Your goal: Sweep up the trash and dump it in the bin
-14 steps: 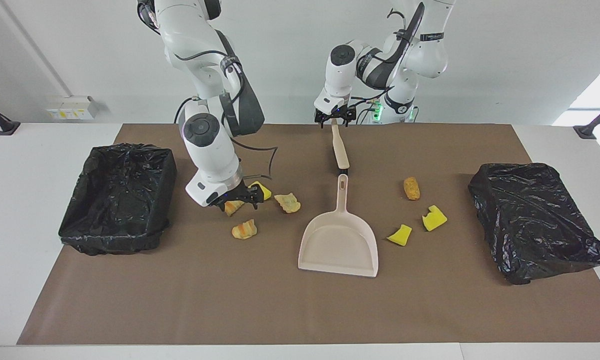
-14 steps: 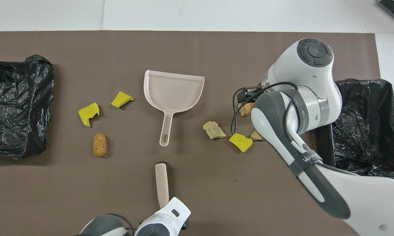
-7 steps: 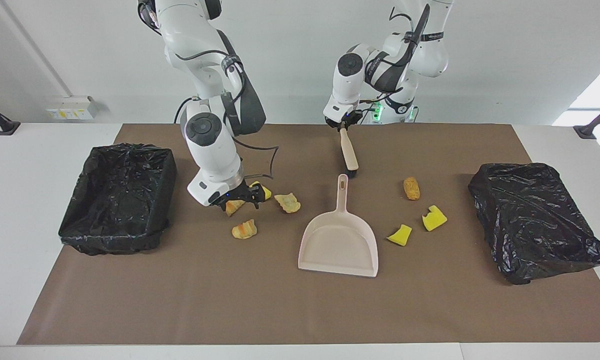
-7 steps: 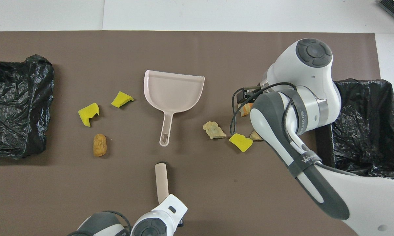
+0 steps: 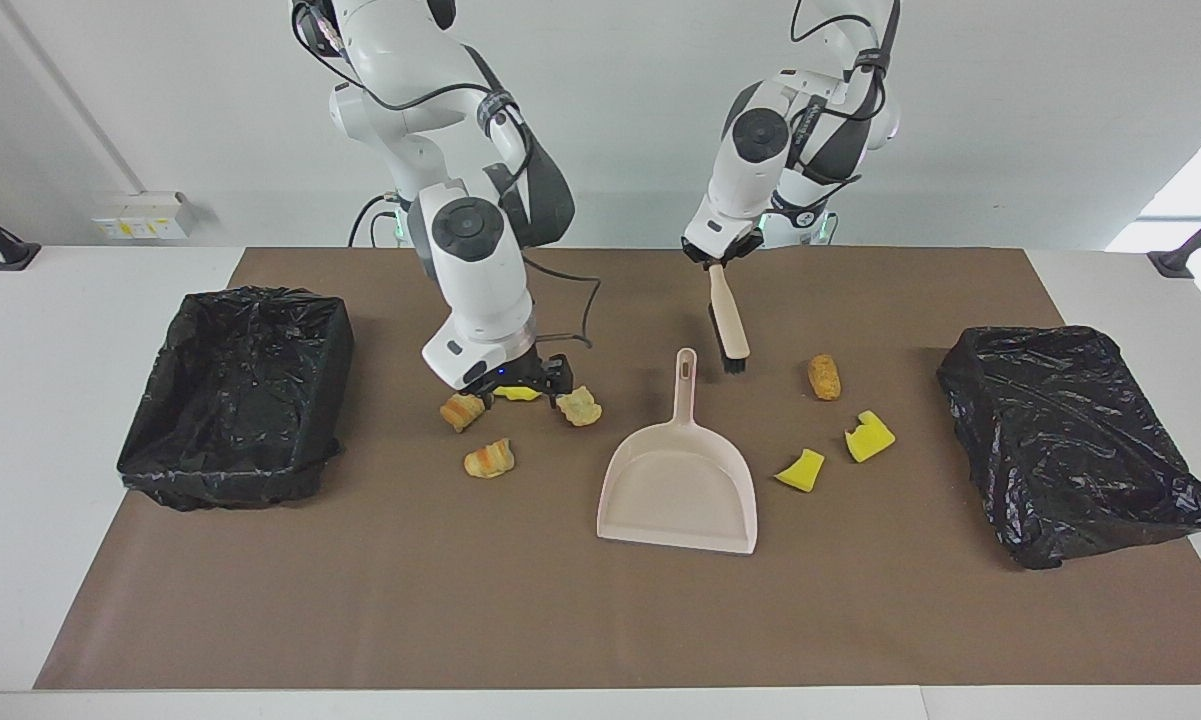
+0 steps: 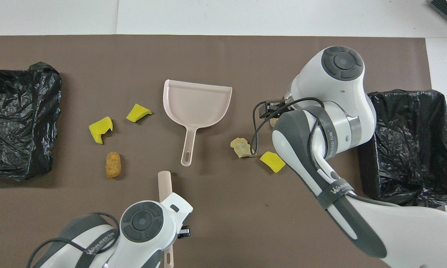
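Now my left gripper (image 5: pixel 717 262) is clamped tight on the handle end of the beige brush (image 5: pixel 728 318), which hangs off the mat with its black bristles downward, over the spot beside the dustpan's handle. My left arm drops steeply from the shoulder, wrist bent toward the table.

My right gripper (image 5: pixel 528 385) is well above the trash, fingers spread wide with nothing between them. It sits beyond a yellow sponge chunk (image 5: pixel 513 393), with a croissant piece (image 5: pixel 461 411) at one side and a pale bread scrap (image 5: pixel 580 405) at the other. That forearm slopes down with its elbow high, and its cable loops out toward the dustpan (image 5: pixel 679 480).

A second croissant (image 5: pixel 488 459) lies farther from me than that cluster. Toward my left arm's end lie a fried nugget (image 5: pixel 824 376) and two more yellow sponge pieces (image 5: pixel 869 435), (image 5: pixel 801 470), all apart from one another.

A black-bagged bin (image 5: pixel 235 395) stands at my right arm's end, another black-bagged bin (image 5: pixel 1070 440) at my left arm's end. The brown mat (image 5: pixel 560 610) is bare along its edge farthest from me, roomy for sweeping.

In the overhead view, each forearm band carries lettering too small to read with certainty.
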You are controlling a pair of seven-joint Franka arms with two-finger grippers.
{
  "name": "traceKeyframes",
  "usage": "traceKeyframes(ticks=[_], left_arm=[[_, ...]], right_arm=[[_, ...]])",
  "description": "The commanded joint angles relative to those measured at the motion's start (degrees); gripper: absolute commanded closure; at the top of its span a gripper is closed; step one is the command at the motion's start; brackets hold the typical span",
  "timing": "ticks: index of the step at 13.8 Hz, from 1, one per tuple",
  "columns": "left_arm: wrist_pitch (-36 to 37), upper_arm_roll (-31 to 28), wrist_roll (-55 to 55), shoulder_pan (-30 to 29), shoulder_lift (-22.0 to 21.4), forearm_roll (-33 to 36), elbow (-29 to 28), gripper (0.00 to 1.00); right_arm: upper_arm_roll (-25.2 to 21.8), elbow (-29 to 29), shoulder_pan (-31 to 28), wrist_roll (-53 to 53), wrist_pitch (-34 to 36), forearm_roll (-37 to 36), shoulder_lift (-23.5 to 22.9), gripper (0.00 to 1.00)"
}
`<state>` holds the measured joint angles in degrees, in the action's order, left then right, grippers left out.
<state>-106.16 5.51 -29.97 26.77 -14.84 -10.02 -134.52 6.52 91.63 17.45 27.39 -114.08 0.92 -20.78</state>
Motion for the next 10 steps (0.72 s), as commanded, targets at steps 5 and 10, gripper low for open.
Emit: traceKeyframes(ticks=[5, 10], left_arm=[[3.3, 0.5, 29.0, -23.5, 1.1, 3.5, 5.7, 1.0], [1.0, 0.5, 36.0, -31.9, 7.4, 8.1, 12.2, 1.0]], right_arm=[[-0.2, -0.9, 12.0, 24.2, -8.5, -7.8, -3.5, 0.0], [-0.2, -4.3, 19.4, 32.9, -13.7, -14.4, -8.7, 0.0]])
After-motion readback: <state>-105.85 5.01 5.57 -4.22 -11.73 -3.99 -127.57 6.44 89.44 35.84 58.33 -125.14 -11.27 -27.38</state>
